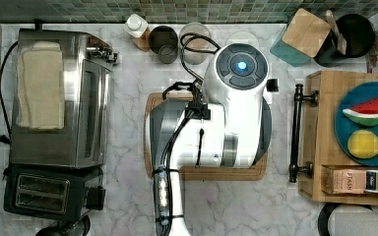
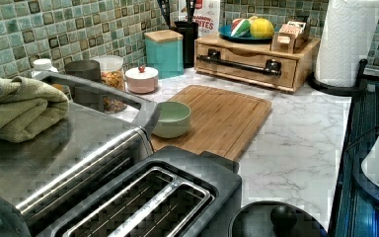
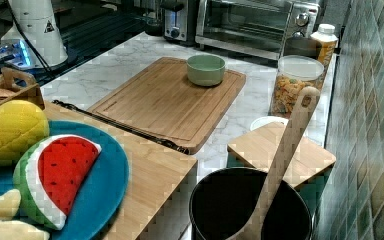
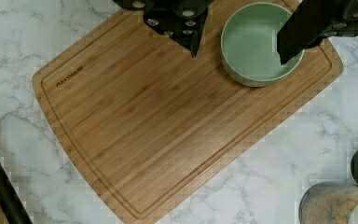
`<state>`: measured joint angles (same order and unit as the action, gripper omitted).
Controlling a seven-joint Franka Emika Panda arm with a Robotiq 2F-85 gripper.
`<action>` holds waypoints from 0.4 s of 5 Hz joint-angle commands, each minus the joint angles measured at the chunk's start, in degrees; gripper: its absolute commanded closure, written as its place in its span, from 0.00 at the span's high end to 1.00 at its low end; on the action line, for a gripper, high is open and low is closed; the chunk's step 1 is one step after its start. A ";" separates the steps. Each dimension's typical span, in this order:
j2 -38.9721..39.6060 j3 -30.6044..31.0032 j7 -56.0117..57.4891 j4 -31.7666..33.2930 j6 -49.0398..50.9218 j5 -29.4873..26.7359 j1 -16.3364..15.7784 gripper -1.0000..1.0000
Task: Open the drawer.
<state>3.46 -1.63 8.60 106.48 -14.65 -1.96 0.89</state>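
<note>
**Tool spread above cutting board; drawer shut at surface edge**

The tool (image 4: pixel 237 51) hangs above the cutting board (image 4: pixel 168 126) with its two black fingers (image 4: pixel 298 32) spread wide and nothing between them. One finger shows over the green bowl (image 4: pixel 256 44), the other over bare wood beside it. In the top view the white arm (image 1: pixel 226 113) covers most of the board.

The bowl sits on the board near one corner. The board lies flat near the middle of the marble surface (image 2: pixel 296 143).

The drawer (image 2: pixel 246 61) sits in a bamboo box unit (image 1: pixel 325 137) at the top view's right edge of the surface, apart from the board with a strip of marble between. Its front is flush with the unit. The long black bar handle (image 1: pixel 295 132) on two posts runs along that front, facing the board.

On top of the unit rests a blue plate (image 1: pixel 347 132) bearing a toy watermelon slice (image 1: pixel 369 110) and a yellow toy fruit (image 1: pixel 364 143), with a box of tea bags (image 1: pixel 359 181) alongside.

Along the top view's left edge stand a toaster oven (image 1: pixel 54 98) carrying a folded towel (image 1: pixel 40 83), and a black toaster (image 1: pixel 44 189). By the tiled wall are jars (image 1: pixel 163 43), a teal canister with a wooden lid (image 1: pixel 302 34), and a black utensil holder (image 1: pixel 352 34).
</note>
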 commanded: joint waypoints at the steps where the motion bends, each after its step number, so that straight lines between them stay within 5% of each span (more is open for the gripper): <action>1: 0.00 -0.23 0.07 0.49 -1.06 -0.13 0.24 1.00; 2: -1.22 -0.51 6.96 2.94 -2.03 1.12 0.85 1.00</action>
<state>4.09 -1.53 11.46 107.04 -16.65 -2.13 1.31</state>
